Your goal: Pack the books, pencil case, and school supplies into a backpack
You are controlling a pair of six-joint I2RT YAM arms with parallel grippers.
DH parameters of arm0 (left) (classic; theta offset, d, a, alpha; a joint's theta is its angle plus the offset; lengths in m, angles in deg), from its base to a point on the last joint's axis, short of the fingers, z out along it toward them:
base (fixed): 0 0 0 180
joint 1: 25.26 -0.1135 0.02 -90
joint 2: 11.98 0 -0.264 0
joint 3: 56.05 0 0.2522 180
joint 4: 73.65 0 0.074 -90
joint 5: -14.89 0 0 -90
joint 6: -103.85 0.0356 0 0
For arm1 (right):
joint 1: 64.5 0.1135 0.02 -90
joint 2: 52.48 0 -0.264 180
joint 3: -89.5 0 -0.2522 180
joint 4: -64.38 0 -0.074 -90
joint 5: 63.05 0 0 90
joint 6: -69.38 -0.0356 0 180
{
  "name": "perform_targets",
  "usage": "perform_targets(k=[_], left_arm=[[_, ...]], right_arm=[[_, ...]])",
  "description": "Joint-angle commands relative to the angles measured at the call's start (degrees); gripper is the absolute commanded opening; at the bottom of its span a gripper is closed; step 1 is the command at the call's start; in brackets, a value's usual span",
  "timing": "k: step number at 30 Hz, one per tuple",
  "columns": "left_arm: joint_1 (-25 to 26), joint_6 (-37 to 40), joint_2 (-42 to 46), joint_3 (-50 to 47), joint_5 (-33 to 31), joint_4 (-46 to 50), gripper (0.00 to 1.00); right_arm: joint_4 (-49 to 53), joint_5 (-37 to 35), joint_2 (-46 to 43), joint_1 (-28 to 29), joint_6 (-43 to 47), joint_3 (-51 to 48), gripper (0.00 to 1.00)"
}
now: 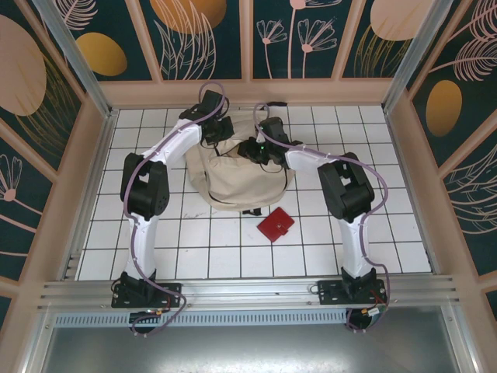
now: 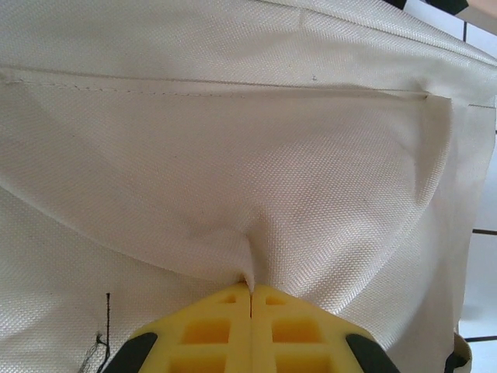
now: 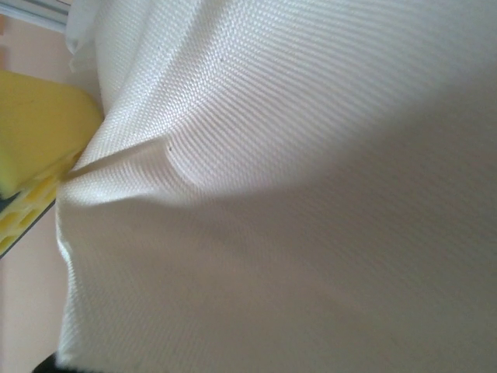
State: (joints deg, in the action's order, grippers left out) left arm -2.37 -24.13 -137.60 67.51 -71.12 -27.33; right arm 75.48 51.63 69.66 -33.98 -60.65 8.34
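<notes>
The cream-beige backpack lies slumped on the white tiled table, between the two arms. My left gripper is at its far left top edge. In the left wrist view that gripper has its yellow fingers shut on a raised fold of the backpack fabric. My right gripper is at the backpack's open mouth, near the middle. Backpack cloth covers its jaws in the right wrist view, and a yellow finger shows at the left. The red square case lies flat in front of the backpack. The books and the pencil case are out of view.
Black straps poke out at the backpack's near edge, close to the red case. Wooden walls enclose the table on the left, right and back. White tiles lie bare between the backpack and the arm bases.
</notes>
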Motion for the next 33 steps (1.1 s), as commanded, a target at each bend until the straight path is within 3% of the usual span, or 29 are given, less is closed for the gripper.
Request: perform_targets(k=[1,6,8,12,16,20,25,29,33], left_arm=[[-0.14,0.65,2.31,-0.56,1.62,-0.39,0.00],[-0.18,0.59,2.32,-0.51,2.17,-0.34,0.00],[-0.21,0.50,2.31,-0.50,2.51,-0.43,0.00],[-0.22,0.45,2.40,-0.91,2.60,-0.65,0.00],[-0.22,0.62,2.38,-1.05,2.70,-1.01,0.00],[-0.22,0.80,2.20,-1.03,2.77,-1.63,0.00],[-0.22,1.10,2.29,-1.58,2.88,-2.24,0.00],[-0.22,1.47,2.49,-2.18,2.87,-2.65,0.00],[-0.22,1.75,2.78,-2.71,2.66,-3.02,0.00]], right_arm=[[-3.49,-0.51,2.42,0.50,-0.70,3.23,0.22],[-13.29,1.27,3.28,0.50,-1.59,2.54,0.14],[-13.54,1.99,4.45,1.49,-2.14,3.83,0.09],[-9.45,-0.25,2.68,1.69,-0.32,3.22,0.10],[-5.20,-2.28,-6.65,1.86,3.79,-4.54,0.21],[-3.90,-3.52,-19.43,1.82,5.05,-16.03,0.42],[5.59,-14.86,-31.22,1.73,2.49,-27.24,0.58],[12.59,-22.29,-38.24,1.64,-2.11,-34.42,0.65],[15.86,-23.46,-41.50,2.11,-6.66,-39.09,0.67]])
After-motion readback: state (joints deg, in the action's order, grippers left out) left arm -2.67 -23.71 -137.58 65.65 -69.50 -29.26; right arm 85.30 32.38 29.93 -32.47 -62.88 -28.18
